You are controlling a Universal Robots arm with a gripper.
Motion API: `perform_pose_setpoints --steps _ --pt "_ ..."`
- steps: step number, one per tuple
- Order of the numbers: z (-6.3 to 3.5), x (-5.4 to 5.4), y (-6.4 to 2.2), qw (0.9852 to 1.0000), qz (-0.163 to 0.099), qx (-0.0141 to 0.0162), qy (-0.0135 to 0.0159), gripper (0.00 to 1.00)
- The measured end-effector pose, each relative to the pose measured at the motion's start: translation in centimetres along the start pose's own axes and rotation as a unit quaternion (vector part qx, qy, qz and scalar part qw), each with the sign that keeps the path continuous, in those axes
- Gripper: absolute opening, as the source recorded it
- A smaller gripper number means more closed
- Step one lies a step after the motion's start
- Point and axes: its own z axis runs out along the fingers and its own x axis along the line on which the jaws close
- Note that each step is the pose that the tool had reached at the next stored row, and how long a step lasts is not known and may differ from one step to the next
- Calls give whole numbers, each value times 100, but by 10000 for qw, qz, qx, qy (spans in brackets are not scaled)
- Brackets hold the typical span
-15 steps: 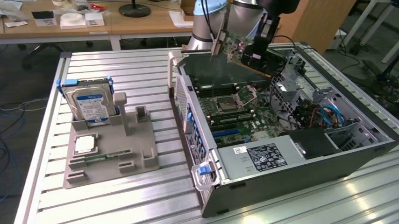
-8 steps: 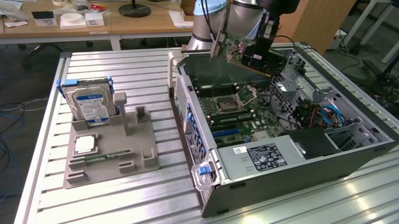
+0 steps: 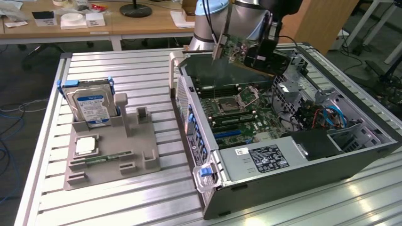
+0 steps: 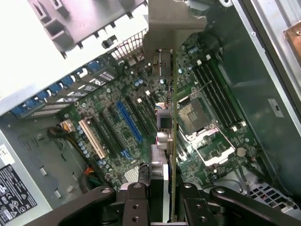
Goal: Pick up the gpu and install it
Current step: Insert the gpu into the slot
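The gpu [image 3: 242, 51], a green circuit card with a metal end bracket, hangs in the air over the back of the open computer case [image 3: 351, 155]. My gripper [image 3: 262, 52] is shut on it. In the wrist view the gpu [image 4: 173, 136] is seen edge-on as a thin blade running away from my gripper [image 4: 167, 207], with black fingers [image 4: 134, 205] on either side of it. Its bracket [image 4: 167, 28] is at the far end. Below the card lies the motherboard [image 4: 117, 141] with a long blue slot [image 4: 129, 121] and the processor socket [image 4: 193, 115]. The card is clear of the board.
A grey parts fixture [image 3: 135, 155] sits on the slatted table at the exterior view's left, holding an upright hard drive [image 3: 91, 106], a memory stick [image 3: 110, 157] and a square chip [image 3: 84, 146]. The power supply [image 3: 270, 157] and cables [image 3: 330, 117] crowd the case interior.
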Motion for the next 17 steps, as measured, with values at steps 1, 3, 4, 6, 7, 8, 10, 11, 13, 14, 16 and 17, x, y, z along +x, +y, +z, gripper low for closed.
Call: perform_pose_setpoints --steps 1,3,4,6,7,8,10,11,13,14,16,17 --pt "4 0 0 10000 -10 40 -24 28" --pt "11 0 1 9999 -20 122 -69 28" --pt "15 0 1 9998 -26 165 -92 28" --pt "23 0 0 9997 -39 224 -126 28" --pt "28 0 1 9996 -41 252 -144 28" --pt "33 0 1 9995 -41 279 -160 28" --pt "43 0 1 9993 -40 312 -187 28" --pt "49 0 1 9993 -43 324 -198 28" --pt "53 0 0 9992 -84 328 -202 28" --pt "60 0 1 9991 -187 326 -208 28" --pt "64 -1 -1 9988 -311 323 -214 28" --pt "67 -1 -2 9985 -387 321 -218 28"
